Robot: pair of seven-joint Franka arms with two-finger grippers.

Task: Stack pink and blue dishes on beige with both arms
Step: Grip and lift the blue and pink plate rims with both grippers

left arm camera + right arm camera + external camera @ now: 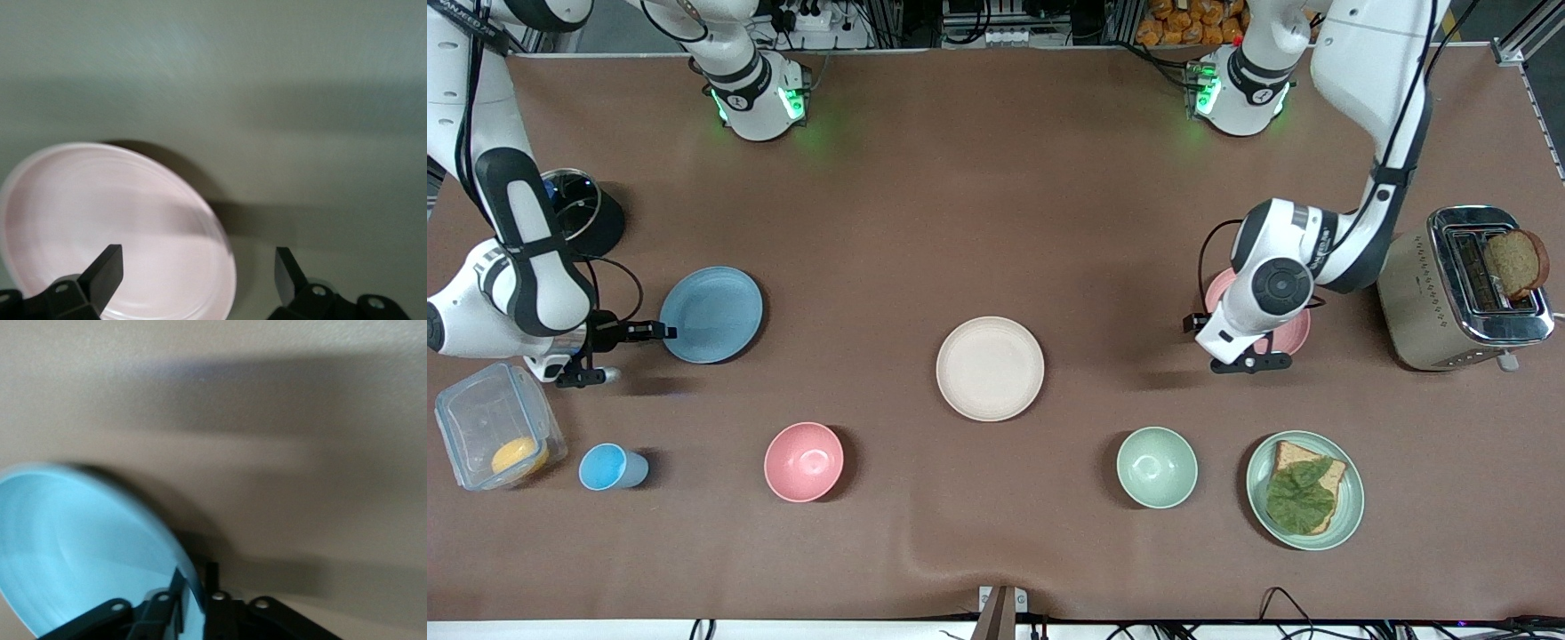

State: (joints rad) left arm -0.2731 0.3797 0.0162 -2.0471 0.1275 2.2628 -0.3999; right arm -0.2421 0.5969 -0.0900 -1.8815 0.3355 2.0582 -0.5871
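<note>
The light blue plate lies toward the right arm's end of the table. My right gripper is shut on its rim, and the right wrist view shows the blue plate with its edge pinched in the right gripper. The pink plate lies toward the left arm's end, largely hidden under the left arm. My left gripper is open, and in the left wrist view the left gripper straddles the rim of the pink plate. The beige plate sits bare mid-table.
Nearer the front camera stand a blue cup, a pink bowl, a green bowl and a green plate with bread and a leaf. A toaster, a clear plastic box and a black pot sit at the table's ends.
</note>
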